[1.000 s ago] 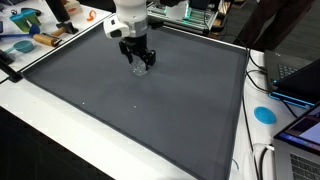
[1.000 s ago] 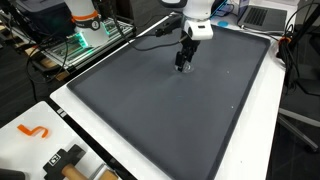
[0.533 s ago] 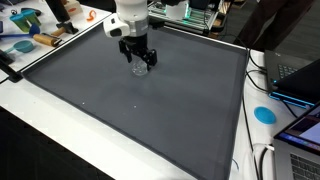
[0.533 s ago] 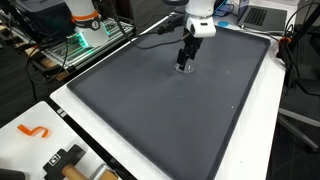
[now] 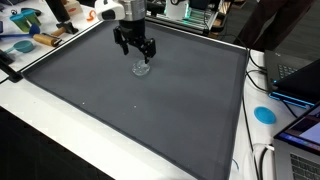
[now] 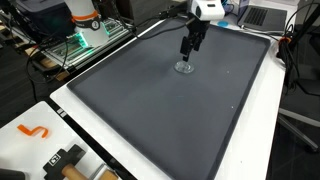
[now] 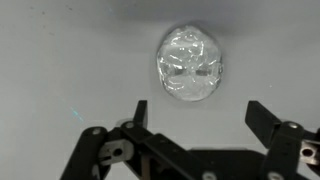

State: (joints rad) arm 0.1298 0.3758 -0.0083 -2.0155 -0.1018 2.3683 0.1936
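**Clear gloss on matt grey**

The small clear object [image 7: 190, 63] looks like transparent glass or plastic, glossy, with crinkled bright highlights across its top; the mat [image 5: 150, 110] beneath it is dark grey and matt, finely textured like cloth or rubber; the gripper [image 7: 196, 107] has black fingers [image 7: 140, 112] with a dull, smooth finish; the table [image 5: 40, 120] is smooth white and faintly shiny; 1 orange hook [image 6: 35, 131] looks like plastic.
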